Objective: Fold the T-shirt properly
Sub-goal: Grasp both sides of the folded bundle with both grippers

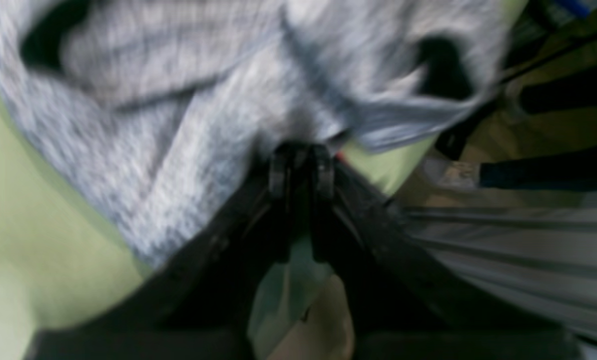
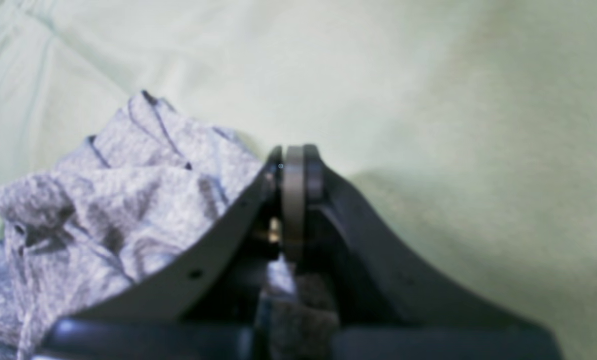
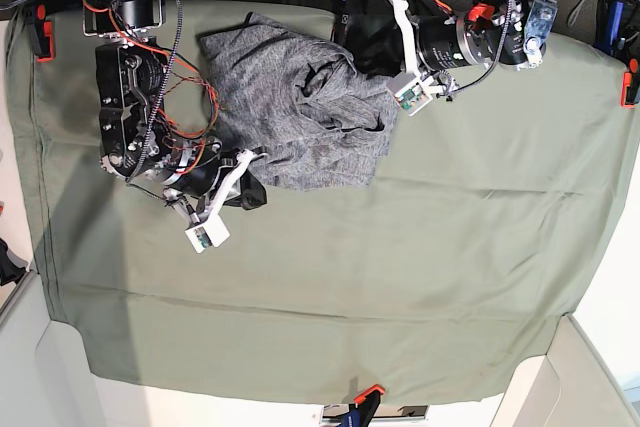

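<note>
The grey T-shirt (image 3: 295, 107) lies crumpled in the upper middle of the base view, on the green table cloth (image 3: 400, 277) that covers most of the frame. No print, label or readable writing shows on the shirt or anywhere else.

The left gripper (image 1: 301, 165) sits at the centre of the left wrist view, its two fingers pressed close together and clenched on an edge of the shirt's fabric; the picture is blurred, so the exact fold it holds cannot be made out. In the base view this gripper (image 3: 385, 97) meets the shirt's right edge.

The right gripper (image 2: 293, 165) also has its fingers drawn together; grey fabric shows behind and below them, but whether they grasp it I cannot tell. In the base view it (image 3: 250, 187) sits at the shirt's lower left edge.
</note>
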You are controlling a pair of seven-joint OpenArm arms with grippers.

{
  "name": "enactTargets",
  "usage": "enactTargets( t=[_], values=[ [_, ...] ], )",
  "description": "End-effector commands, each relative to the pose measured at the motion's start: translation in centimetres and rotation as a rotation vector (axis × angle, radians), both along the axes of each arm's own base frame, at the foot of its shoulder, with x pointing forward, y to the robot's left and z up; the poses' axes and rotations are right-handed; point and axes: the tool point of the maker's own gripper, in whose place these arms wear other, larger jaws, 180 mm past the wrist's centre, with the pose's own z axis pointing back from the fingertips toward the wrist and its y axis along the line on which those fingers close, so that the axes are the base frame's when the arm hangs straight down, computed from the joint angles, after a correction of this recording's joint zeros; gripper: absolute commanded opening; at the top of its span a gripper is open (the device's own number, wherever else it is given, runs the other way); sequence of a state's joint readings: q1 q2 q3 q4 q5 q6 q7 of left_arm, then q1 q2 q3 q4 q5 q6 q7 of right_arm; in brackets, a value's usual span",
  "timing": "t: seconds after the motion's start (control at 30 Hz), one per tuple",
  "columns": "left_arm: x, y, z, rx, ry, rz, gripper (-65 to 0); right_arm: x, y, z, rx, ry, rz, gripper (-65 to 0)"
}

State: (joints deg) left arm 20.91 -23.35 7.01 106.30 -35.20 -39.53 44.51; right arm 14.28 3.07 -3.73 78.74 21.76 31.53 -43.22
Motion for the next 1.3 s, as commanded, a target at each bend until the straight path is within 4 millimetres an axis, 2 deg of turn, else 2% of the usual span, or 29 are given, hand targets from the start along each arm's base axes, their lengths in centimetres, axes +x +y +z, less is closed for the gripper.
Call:
enactTargets(
  t=[0.0, 0.1, 0.2, 0.67, 0.8, 0.93, 1.27],
  values=[
    [0.6, 0.1, 0.3, -0.017, -0.016, 0.003, -59.6, 1.1, 0.5, 1.8, 0.026, -0.056, 0.006, -65.0],
    [1.5, 0.8, -0.7, -0.008, 0.004, 0.026, -59.6, 1.1, 0.7, 1.8, 0.017, -0.06, 0.014, -65.0],
    [3.4, 1.2, -0.5, -0.008, -0.016, 0.041, -59.6, 1.3, 0.4, 1.6, -0.011, -0.074, 0.01, -65.0],
    [11.1, 1.4, 4.4, -0.019, -0.204, 0.05, -59.6, 1.3, 0.0, 1.2, -0.042, -0.07, 0.004, -65.0],
    [12.8, 2.2, 3.3, -0.025, -0.168, 0.09, -59.6, 1.7, -0.7, 0.9, -0.07, -0.066, -0.031, -65.0],
    [14.8, 2.1, 2.2, -0.05, -0.125, 0.136, -59.6, 2.2, -1.8, 0.7, -0.092, -0.059, -0.089, -65.0],
    [20.5, 0.9, 2.4, -0.086, -0.099, 0.185, -59.6, 3.1, -5.1, 1.0, -0.062, -0.046, -0.201, -65.0]
  ],
)
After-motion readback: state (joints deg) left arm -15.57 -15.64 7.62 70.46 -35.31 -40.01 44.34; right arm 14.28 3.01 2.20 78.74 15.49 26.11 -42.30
